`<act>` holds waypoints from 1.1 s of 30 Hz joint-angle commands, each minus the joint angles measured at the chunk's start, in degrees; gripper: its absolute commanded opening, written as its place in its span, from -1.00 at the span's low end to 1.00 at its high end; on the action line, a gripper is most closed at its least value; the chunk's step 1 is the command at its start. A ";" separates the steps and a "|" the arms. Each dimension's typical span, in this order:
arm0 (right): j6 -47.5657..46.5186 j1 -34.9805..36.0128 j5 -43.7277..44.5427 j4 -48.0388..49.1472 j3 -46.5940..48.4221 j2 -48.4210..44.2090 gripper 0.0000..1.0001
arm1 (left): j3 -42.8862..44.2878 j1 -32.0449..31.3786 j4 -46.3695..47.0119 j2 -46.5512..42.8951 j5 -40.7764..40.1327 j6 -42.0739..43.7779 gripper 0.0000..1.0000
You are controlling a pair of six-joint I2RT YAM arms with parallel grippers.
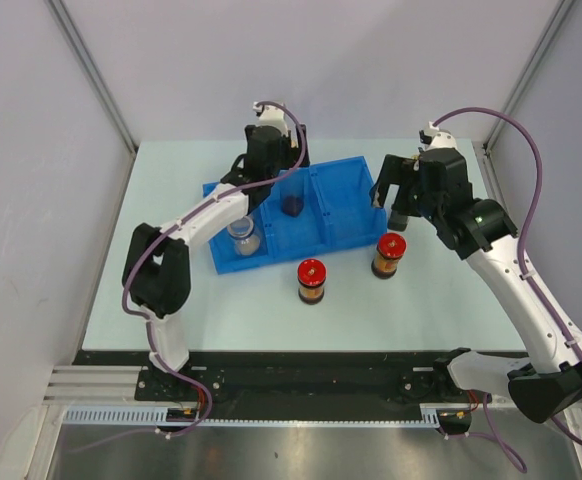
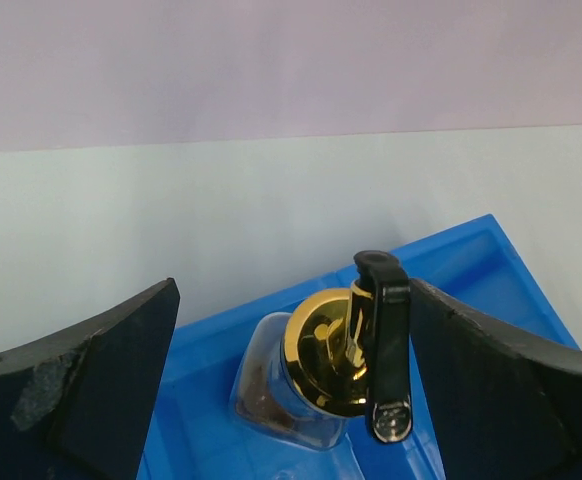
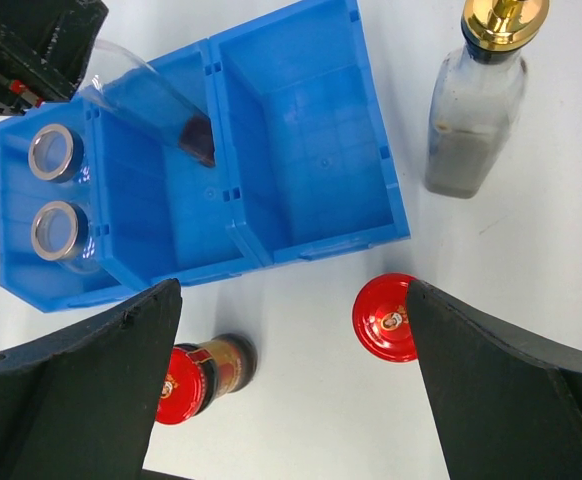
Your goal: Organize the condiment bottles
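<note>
Left jaws stand spread wide, a gold-spouted bottle leaning between them inside the blue tray. Right jaws gape too, with two red-lidded jars on the table between them.

The pale, flat table carries a blue three-compartment plastic tray, set askew near the middle of the far edge. A red-lidded dark glass jar stands upright just before the tray's near wall. A second red-lidded jar stands to its right. A tall clear bottle with a gold spout stands upright off the tray's right end, toward the far right corner.
</note>
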 commanded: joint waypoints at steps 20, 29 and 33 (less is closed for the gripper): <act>-4.12 -7.15 3.06 6.59 -0.20 4.17 0.99 | -13.16 -0.59 -10.89 -33.27 -1.96 -0.75 0.99; -5.97 -8.46 8.77 13.36 -0.20 10.76 0.99 | -20.44 -0.59 -18.99 -44.43 -0.39 -4.19 0.99; -7.64 -8.55 12.98 16.00 -0.20 13.40 0.98 | -23.88 -0.67 -19.69 -47.95 0.32 -4.28 0.99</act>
